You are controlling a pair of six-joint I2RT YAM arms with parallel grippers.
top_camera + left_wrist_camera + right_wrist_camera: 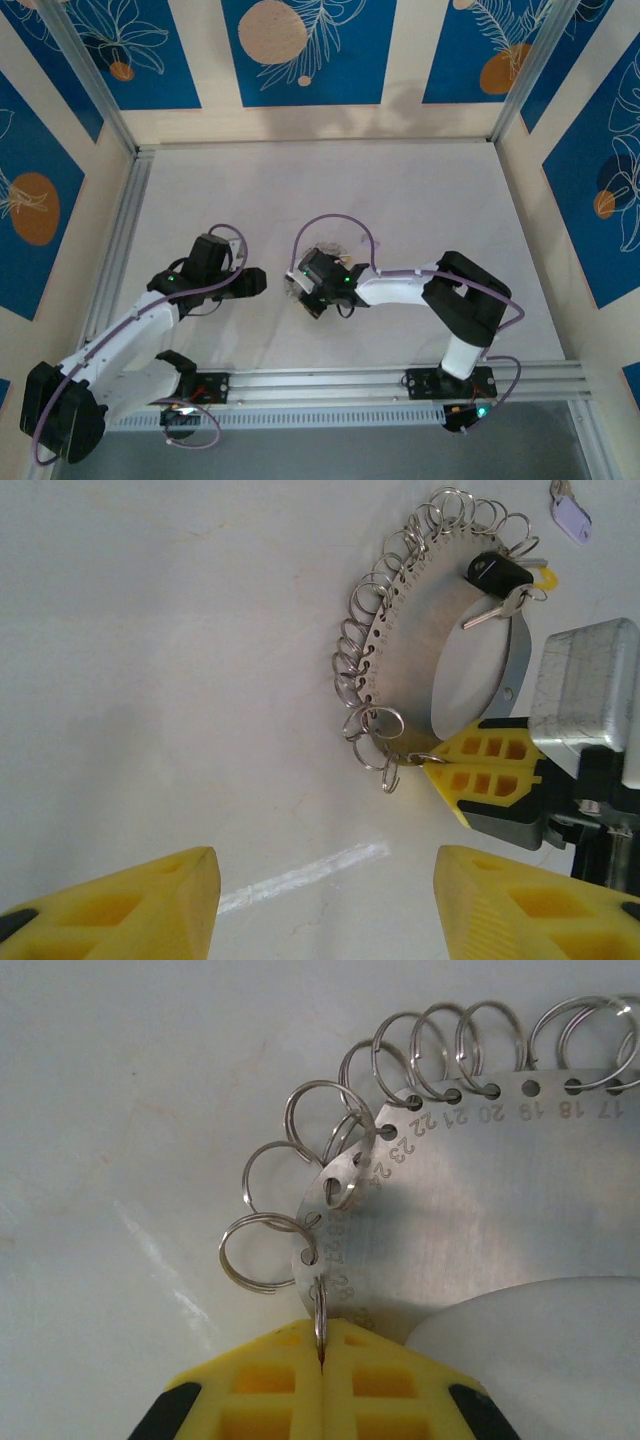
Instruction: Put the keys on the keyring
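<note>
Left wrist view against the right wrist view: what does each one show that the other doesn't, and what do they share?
Left wrist: the keyring as a whole loop, a black-headed key at its rim, a lilac key lying apart, and the open left gripper. Right wrist: engraved numbers along the band. Shared: the right gripper, fingers shut on a small ring.

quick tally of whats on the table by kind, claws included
keyring: 1
keys: 3 (lilac key, black key, silver key)
claws: 2 (left claw, right claw)
total: 6
</note>
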